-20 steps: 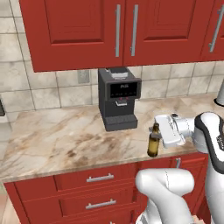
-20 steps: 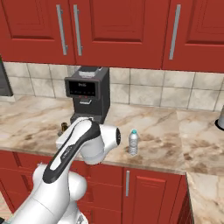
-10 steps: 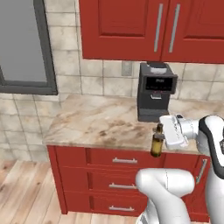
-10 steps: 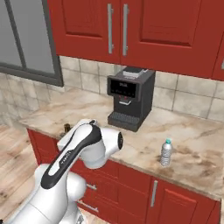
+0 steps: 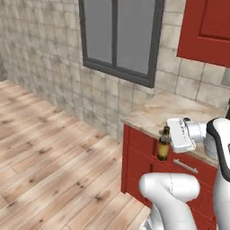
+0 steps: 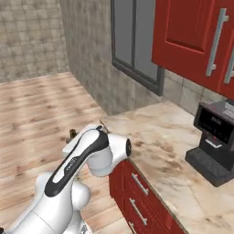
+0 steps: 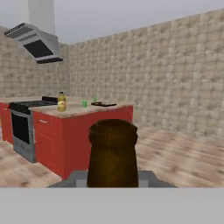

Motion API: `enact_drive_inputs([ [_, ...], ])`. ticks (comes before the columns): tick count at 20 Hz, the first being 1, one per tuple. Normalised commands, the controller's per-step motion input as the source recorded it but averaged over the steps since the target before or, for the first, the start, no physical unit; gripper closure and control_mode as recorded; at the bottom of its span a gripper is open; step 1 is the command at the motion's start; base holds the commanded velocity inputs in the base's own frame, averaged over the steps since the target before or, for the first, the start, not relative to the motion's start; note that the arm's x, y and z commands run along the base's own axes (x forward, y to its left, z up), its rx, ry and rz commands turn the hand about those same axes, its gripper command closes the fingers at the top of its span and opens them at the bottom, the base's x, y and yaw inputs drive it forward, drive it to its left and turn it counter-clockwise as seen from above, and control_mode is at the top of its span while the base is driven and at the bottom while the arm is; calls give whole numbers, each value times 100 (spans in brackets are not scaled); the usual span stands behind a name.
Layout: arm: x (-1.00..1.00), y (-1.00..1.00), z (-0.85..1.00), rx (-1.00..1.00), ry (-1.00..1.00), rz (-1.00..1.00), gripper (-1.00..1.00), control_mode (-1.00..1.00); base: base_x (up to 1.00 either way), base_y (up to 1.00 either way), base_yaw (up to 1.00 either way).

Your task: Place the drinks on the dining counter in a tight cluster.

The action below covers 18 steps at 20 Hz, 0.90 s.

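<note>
1. Three drinks belong to the task, and two of them can be made out; the brown glass bottle (image 5: 164,144) is carried upright in the gripper (image 5: 172,140), in front of the red drawers of the wall counter (image 5: 157,112) in the left base view.
2. In the hand view, going left to right, a grey range hood (image 7: 37,43) is seen high on the wall, and a black cooktop (image 7: 29,104) is set at the left end of the dining counter (image 7: 83,111).
3. Just to the right of the cooktop, the yellow-orange juice bottle (image 7: 61,102) is seen standing upright on the dining counter.
4. Further right on the same top, two small green cups (image 7: 85,103) are seen near a flat dark object (image 7: 103,104) that is too small to identify.
5. The brown glass bottle (image 7: 112,153) is seen close up at the bottom centre of the hand view, and the fingers are clamped on its sides, with the fingertips hidden behind it.
6. The held bottle is well apart from the dining counter, with open wooden floor (image 7: 183,157) between them.
7. In the right base view, the neck of the bottle (image 6: 71,134) is seen past the left of the white arm, the wall counter (image 6: 169,151) lies right of the arm, and a black coffee machine (image 6: 215,141) stands on it at the far right.
</note>
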Motion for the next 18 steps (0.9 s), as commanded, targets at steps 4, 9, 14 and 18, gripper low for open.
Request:
enact_drive_inputs([
  [4, 0, 0, 0, 0, 0, 0, 100, 100, -4, 16, 96],
  [9, 0, 0, 0, 0, 0, 0, 100, 100, 0, 9, 95],
  [14, 0, 0, 0, 0, 0, 0, 100, 100, 9, 1, 87],
  [18, 0, 0, 0, 0, 0, 0, 100, 100, 46, 0, 62],
])
